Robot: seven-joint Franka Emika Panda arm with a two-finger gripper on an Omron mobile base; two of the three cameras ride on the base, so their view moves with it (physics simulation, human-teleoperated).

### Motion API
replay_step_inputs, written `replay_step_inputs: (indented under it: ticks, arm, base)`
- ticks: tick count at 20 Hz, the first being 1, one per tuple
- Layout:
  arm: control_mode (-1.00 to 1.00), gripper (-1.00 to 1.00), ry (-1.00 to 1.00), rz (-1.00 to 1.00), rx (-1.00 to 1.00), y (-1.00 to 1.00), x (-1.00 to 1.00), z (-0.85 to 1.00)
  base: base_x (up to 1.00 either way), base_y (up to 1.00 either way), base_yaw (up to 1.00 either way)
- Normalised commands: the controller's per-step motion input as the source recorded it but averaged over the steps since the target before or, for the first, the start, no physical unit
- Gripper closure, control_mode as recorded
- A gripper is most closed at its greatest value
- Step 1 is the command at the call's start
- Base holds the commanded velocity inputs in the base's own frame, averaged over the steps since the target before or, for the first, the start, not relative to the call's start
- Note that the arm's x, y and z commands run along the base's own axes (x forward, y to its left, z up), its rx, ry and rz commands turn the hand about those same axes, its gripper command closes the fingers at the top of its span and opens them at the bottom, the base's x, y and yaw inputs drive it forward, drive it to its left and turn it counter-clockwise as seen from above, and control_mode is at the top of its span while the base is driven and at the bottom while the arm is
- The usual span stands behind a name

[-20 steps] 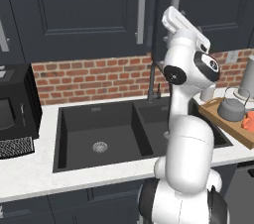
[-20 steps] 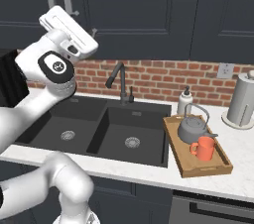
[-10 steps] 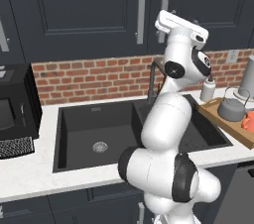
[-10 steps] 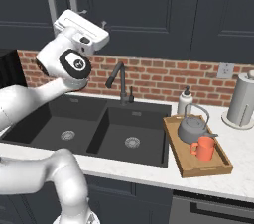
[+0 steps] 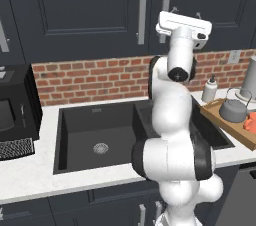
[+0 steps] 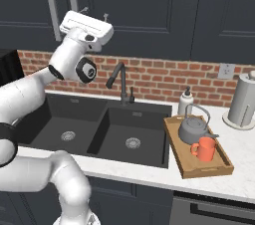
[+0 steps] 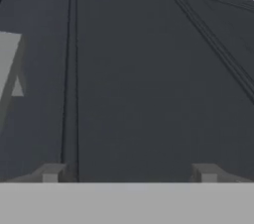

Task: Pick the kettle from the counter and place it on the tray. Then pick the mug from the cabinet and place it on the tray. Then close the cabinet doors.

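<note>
Cabinet doors (image 6: pixel 144 15), stiff panels shut above the sink (image 6: pixel 104 129), are judged best pushed flat or taken by a bar handle (image 5: pixel 142 10); gripper (image 7: pixel 126 173) spread wide, empty.

Two base cameras looked forward and down from opposite sides, sharing the black double sink (image 5: pixel 125 132) (image 6: pixel 107 129); the hand camera faced dark panelled cabinet doors (image 7: pixel 149 79) closely.

Shut cabinet doors (image 7: pixel 149 79) block pincer (image 7: pixel 129 172) ahead.
</note>
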Motion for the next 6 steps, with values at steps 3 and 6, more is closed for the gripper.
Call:
replay_step_inputs:
  ticks: [3,6]
  arm:
    - [-1.00,-1.00,0.22,-0.08,-0.13,0.00,0.27,-0.03]
    - [-1.00,-1.00,0.26,-0.07,-0.11,0.00,0.01,-0.03]
  base:
    - [0.00,0.00,0.00]
    - [0.00,0.00,0.00]
